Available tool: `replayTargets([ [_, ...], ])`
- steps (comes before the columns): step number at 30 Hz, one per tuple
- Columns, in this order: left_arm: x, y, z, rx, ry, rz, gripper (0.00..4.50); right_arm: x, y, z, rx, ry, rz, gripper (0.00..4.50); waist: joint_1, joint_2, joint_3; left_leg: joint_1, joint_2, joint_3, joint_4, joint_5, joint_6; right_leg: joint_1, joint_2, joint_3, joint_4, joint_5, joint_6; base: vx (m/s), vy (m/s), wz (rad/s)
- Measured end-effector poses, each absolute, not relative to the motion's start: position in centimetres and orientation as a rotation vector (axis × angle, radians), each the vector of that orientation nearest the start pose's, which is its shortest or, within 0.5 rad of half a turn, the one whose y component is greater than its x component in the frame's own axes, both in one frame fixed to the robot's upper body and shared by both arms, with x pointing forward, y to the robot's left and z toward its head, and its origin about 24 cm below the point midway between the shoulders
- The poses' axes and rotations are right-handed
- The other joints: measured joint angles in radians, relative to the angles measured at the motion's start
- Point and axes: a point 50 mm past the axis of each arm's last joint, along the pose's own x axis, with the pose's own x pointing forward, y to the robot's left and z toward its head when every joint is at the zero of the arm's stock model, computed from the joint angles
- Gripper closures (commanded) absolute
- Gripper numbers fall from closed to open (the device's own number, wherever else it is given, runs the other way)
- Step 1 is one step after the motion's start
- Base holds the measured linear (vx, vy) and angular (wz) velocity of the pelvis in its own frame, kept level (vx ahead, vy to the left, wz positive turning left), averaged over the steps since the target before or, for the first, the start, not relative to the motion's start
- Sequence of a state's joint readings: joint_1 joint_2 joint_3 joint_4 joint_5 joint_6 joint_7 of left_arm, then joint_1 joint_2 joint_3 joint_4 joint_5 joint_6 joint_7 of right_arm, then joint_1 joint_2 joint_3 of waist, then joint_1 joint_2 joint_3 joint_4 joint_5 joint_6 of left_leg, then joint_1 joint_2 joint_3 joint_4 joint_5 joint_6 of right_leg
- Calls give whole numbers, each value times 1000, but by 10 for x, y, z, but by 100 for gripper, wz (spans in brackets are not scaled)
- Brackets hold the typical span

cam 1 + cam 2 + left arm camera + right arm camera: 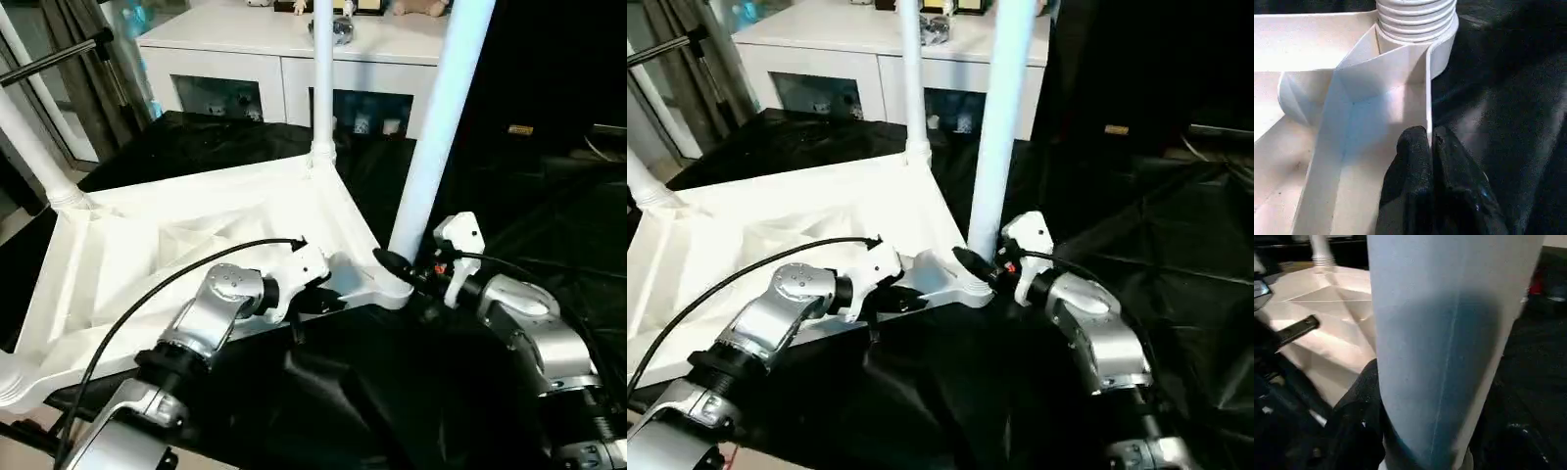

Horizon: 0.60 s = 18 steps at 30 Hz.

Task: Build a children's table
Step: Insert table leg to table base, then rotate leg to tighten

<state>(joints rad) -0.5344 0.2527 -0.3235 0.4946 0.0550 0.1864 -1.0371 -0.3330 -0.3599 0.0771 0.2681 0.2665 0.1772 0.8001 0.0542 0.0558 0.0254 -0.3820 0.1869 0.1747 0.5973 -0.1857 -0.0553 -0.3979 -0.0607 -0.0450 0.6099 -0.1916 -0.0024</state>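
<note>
One tabletop (176, 245), four legs (438, 127) (one barely seen at corner), one cabinet (284, 54), two end effectors (323, 294).

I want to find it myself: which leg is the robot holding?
Start at the white plastic ribbed tabletop lying upside down on black cloth. Go to its corner nearest the robot's right end effector. The long white tubular leg rising there is the one gripped; it looks thickest, being nearest.

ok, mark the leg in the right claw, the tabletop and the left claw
leg (436, 127), left eye view, middle of the tube above the corner socket.
tabletop (118, 255), left eye view, ribbed underside facing up.
left claw (1431, 147), left wrist view, between the black fingertips pinching the tabletop's thin edge wall.
</note>
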Motion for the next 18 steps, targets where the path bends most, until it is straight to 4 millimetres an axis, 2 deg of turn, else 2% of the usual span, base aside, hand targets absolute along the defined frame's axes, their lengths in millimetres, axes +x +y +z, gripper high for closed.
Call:
replayTargets([
  [11,292,113,42,402,442,-1425,450,278,-160,61,-69,191,1117,263,5,-7,0,4,1,0,0,0,0,0,0,0,-1,0,0,0,0,0],
  [15,291,114,41,402,444,-1427,450,275,-160,60,-68,183,1130,263,8,-7,0,6,0,0,0,0,0,2,0,0,-1,0,0,0,0,0],
  [18,293,112,39,393,442,-1395,450,278,-160,56,-42,171,1081,263,7,-9,1,12,0,0,-1,0,-1,8,0,0,-1,-3,5,0,0,0],
])
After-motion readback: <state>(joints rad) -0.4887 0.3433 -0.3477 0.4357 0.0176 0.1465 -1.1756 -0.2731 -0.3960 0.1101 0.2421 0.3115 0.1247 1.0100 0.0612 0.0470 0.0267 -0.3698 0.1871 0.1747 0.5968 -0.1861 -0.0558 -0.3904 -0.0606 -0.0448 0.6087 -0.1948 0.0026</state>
